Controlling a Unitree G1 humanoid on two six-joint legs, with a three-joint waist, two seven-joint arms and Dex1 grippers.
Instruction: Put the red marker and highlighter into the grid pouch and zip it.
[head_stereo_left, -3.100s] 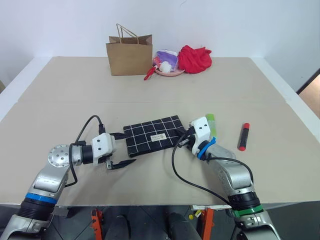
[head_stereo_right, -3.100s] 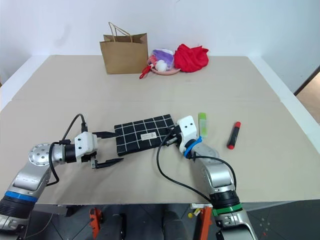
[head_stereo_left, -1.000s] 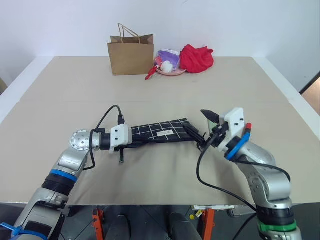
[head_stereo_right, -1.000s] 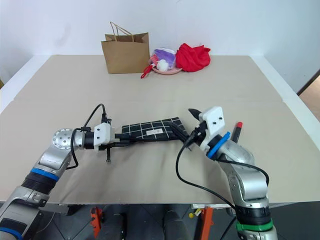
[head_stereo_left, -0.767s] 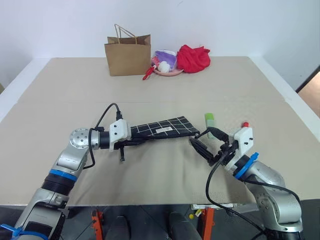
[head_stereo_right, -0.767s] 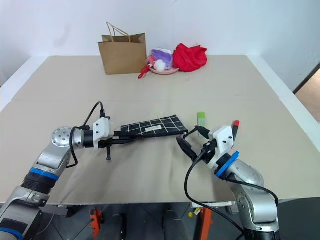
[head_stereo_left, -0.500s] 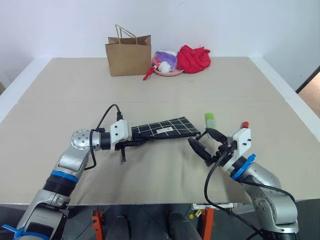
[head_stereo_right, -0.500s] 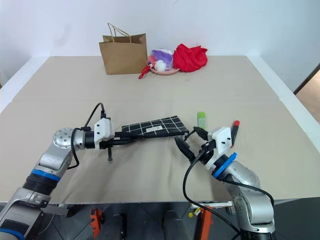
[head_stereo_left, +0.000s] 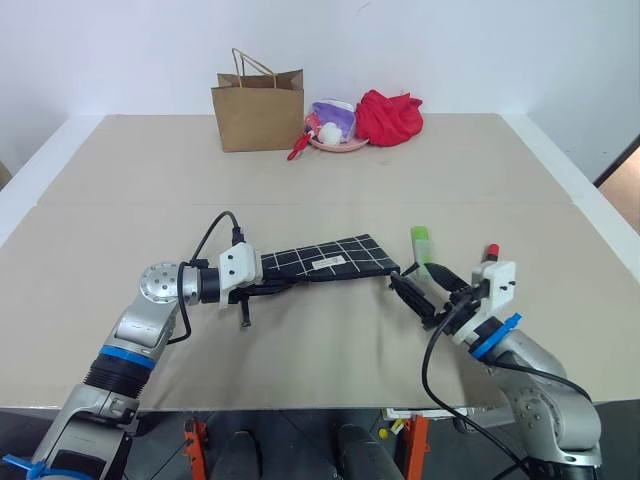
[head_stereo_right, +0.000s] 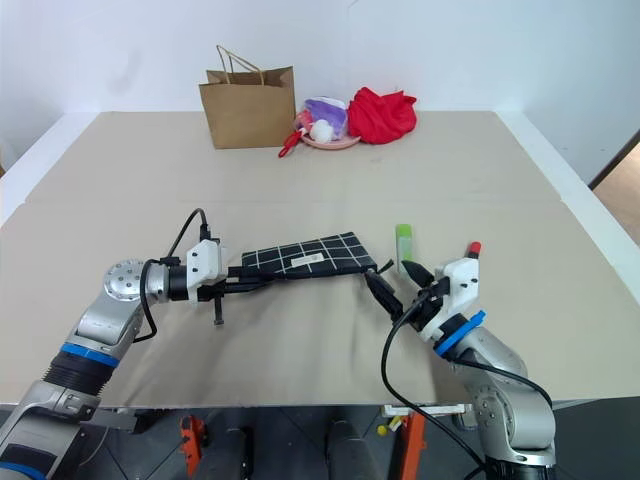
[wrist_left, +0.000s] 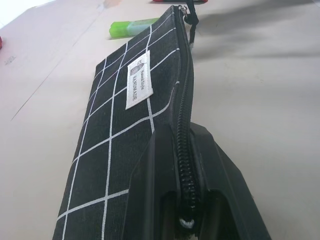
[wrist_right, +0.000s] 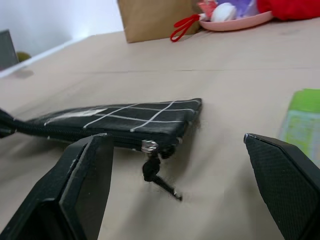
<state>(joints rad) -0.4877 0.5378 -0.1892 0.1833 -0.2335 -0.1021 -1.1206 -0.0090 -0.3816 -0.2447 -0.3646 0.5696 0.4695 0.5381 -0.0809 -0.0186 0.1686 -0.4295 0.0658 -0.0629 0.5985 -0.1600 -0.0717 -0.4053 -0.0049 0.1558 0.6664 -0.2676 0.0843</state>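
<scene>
One grid pouch (head_stereo_left: 325, 262) at table (head_stereo_left: 320, 170) centre, held tilted, zipper edge toward robot, zipper pull (wrist_right: 150, 167) dangling at right end. Left gripper (head_stereo_left: 262, 287) fingers (wrist_left: 150, 200) pressed together, pinching pouch's left end along zipper. Right gripper (head_stereo_left: 424, 290) fingers (wrist_right: 85, 185) spread wide, just beside zipper pull, not touching. Highlighter (head_stereo_left: 421, 246) lying on table right of pouch; red marker (head_stereo_right: 473, 248) farther right. Paper bag (head_stereo_left: 258, 108), pink plate (head_stereo_left: 340, 145), red cloth (head_stereo_left: 388, 117) at far edge.

This looks like a robot test room rather than a home: a wide bench (head_stereo_left: 150, 180) covered in plain beige board stands against a bare white wall (head_stereo_left: 480, 50). Props sit along its far edge (a brown paper bag (head_stereo_left: 258, 110), a red cloth bundle (head_stereo_left: 390, 117), a pink dish (head_stereo_left: 338, 144)).
</scene>
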